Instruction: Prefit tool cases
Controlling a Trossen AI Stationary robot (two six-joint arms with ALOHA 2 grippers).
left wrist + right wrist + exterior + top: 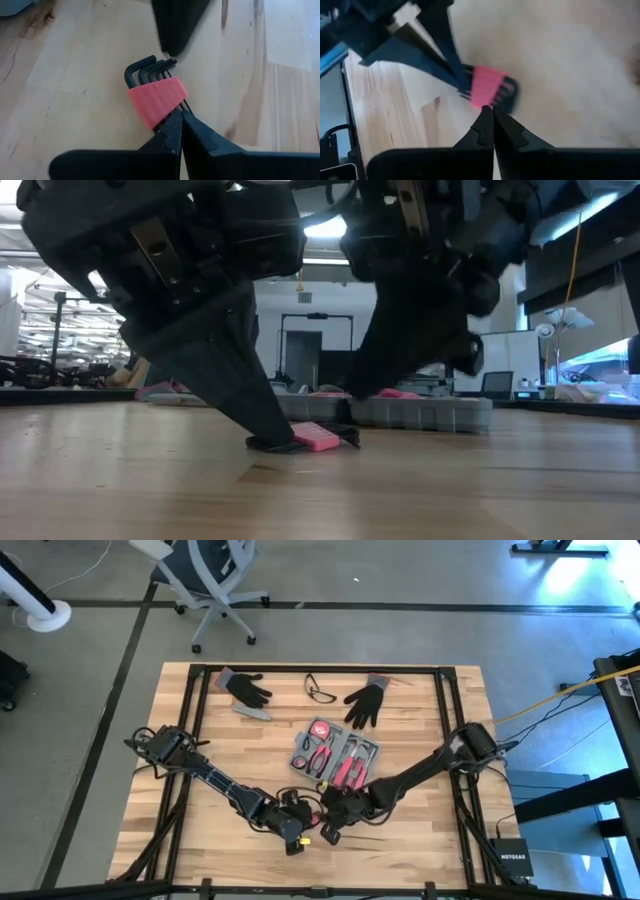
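The tool case [336, 756] lies open near the table's centre, and in the high view most of its moulded recesses look filled with red-handled tools, though which ones is too small to tell. One piece remains outside: a hex key set [156, 95] in a pink holder, flat on the wooden table [420, 840] at about 6 o'clock from the case, near the front edge. Both arms converge on it. The left gripper [178, 120] has its jaws pressed together, tips touching the holder's long-end side without clasping it. The right gripper [493, 114] is likewise closed and empty, its tips at the holder's opposite side. Judging by this, the fitting is mostly done; what is left is to grasp the key set, carry it toward 12 o'clock and seat it in its recess
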